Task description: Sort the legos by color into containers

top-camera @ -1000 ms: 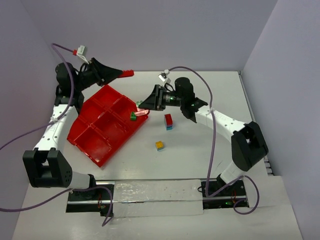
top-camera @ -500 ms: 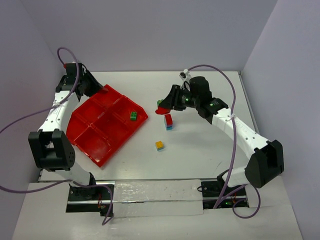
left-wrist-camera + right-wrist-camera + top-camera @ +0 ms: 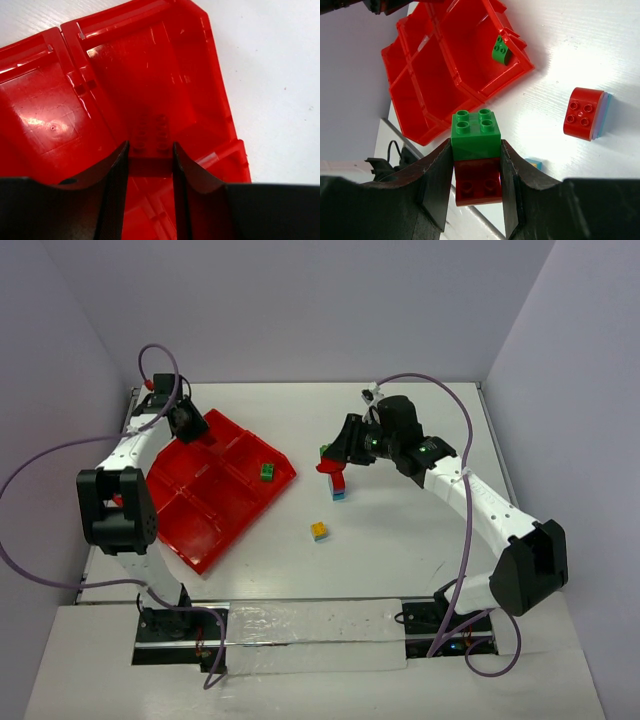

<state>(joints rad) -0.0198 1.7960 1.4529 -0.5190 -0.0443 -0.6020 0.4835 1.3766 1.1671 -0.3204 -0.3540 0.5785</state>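
Note:
My left gripper (image 3: 150, 147) is shut on a red lego (image 3: 150, 136), low inside a far corner container of the red tray (image 3: 50, 105); from above, the left gripper (image 3: 190, 425) is at the tray's far-left corner. My right gripper (image 3: 476, 142) is shut on a green-on-red stacked lego (image 3: 475, 131) and hovers above the table right of the tray; from above, the right gripper (image 3: 328, 462) is just over a red-and-teal lego (image 3: 338, 483). A green lego (image 3: 267, 471) lies in the tray's right corner container. A yellow-and-teal lego (image 3: 319, 531) sits on the table.
The red tray (image 3: 200, 530) lies diagonally on the left half of the white table. The red-and-teal lego (image 3: 585, 114) and the green lego (image 3: 500, 50) both show in the right wrist view. Grey walls enclose the table at the back and on both sides.
My left arm swung left and down from above the tray's far corner into it. My right gripper moved right from the tray's edge to above the red-and-teal lego, still holding its stack.

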